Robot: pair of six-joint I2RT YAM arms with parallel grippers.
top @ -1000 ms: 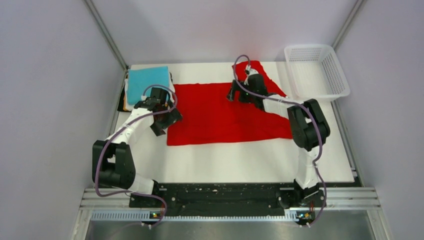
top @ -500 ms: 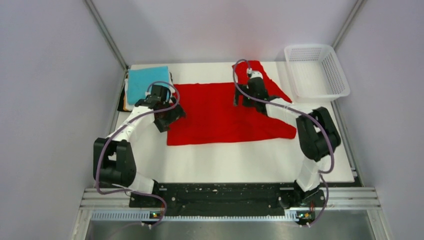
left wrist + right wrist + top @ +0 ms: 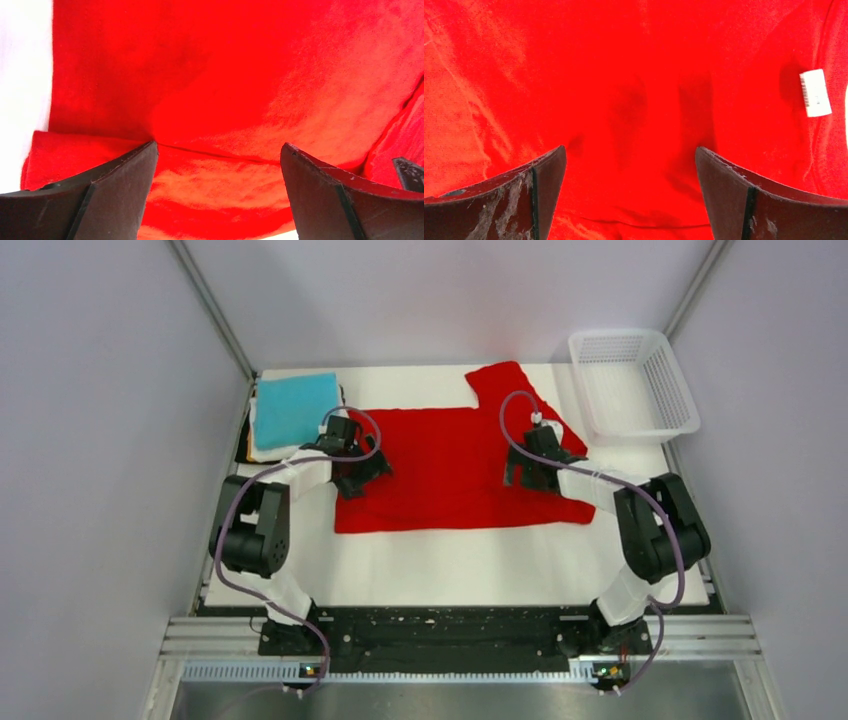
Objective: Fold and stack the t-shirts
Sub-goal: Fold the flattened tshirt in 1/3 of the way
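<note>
The red t-shirt point(image 3: 450, 470) lies spread flat on the white table, one sleeve point(image 3: 505, 383) reaching to the back. My left gripper point(image 3: 362, 476) is open over the shirt's left edge; in the left wrist view its jaws stand wide apart point(image 3: 219, 150) above a folded-in red edge point(image 3: 100, 155). My right gripper point(image 3: 525, 468) is open over the shirt's right part; in the right wrist view point(image 3: 630, 152) nothing lies between the jaws but flat red cloth, with a white label point(image 3: 815, 93) to the right. A teal folded shirt point(image 3: 293, 408) tops a stack at the back left.
A white plastic mesh basket point(image 3: 632, 382) stands at the back right corner. The stack at the back left shows white and dark layers point(image 3: 248, 452) under the teal one. Grey walls enclose the table on three sides. The arm bases sit at the near edge.
The left gripper has moved right onto the shirt's left edge. The right gripper has moved from the back sleeve area toward the near right, and the sleeve now lies uncovered.
</note>
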